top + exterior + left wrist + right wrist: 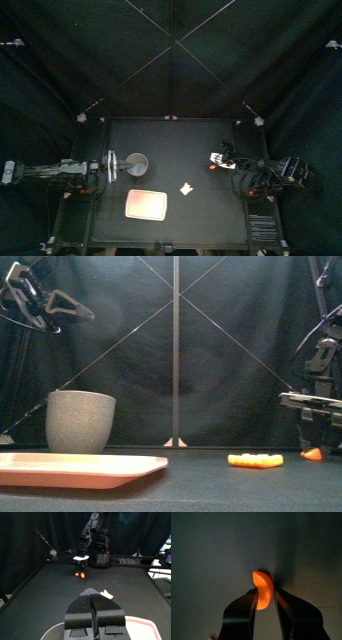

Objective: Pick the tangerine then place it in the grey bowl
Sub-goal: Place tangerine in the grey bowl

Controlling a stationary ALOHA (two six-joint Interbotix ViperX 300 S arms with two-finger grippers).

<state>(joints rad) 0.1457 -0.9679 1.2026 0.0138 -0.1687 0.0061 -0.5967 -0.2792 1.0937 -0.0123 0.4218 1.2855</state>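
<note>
A: Orange, wedge-shaped: the tangerine (262,587). It is on the right side of the counter (174,140), well apart from the grey cup (80,421).

B: Held?

A: Yes. The right fingers (241,612) are clenched on it, one on each side, with the wedge standing on edge between them.

B: On the counter or off it?

A: Low, right at the surface. Touching or just clear, I cannot tell from the front view.

B: The cup?

A: Tall, speckled, upright. It stands on the left side of the counter.

B: Left arm?

A: Raised high over the left side. The left fingers (83,609) are pressed flat together, gripping nothing. The left wrist view shows the cup's rim just below them.

B: Anything else down there?

A: A flat pink tray (74,468) at the front, left of middle and near the cup. A small yellow toy (255,460) lies between the tray and the tangerine. It is closer to the tray and touches neither.
</note>
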